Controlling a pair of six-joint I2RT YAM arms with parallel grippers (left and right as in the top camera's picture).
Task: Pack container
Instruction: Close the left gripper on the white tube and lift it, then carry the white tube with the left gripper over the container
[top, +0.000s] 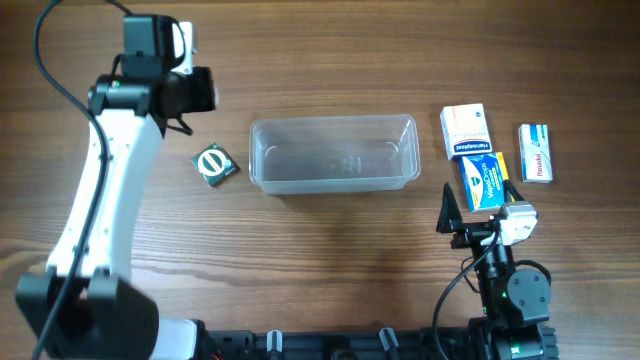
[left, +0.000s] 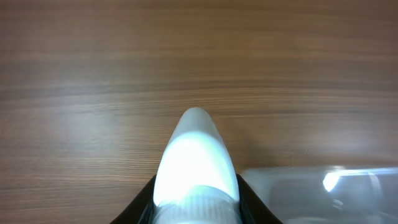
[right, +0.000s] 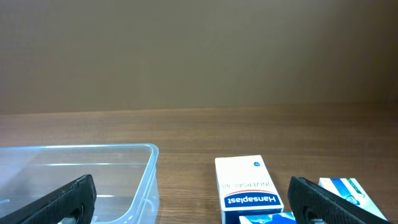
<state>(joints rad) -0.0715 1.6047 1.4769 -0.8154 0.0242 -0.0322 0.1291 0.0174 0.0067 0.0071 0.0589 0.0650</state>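
The clear plastic container (top: 333, 122) stands empty at the table's middle; it also shows in the left wrist view (left: 323, 193) and the right wrist view (right: 74, 168). My left gripper (top: 186, 55) is at the far left, raised, left of the container, shut on a smooth white rounded object (left: 196, 162). My right gripper (top: 480, 212) is open and empty near the front right, just in front of the boxes; in the right wrist view its fingers (right: 193, 205) are spread wide.
A white Hansaplast box (top: 466, 130), a blue box (top: 484, 180) and a white-and-blue box (top: 537, 153) lie right of the container. A small dark green packet with a white round mark (top: 214, 165) lies left of it.
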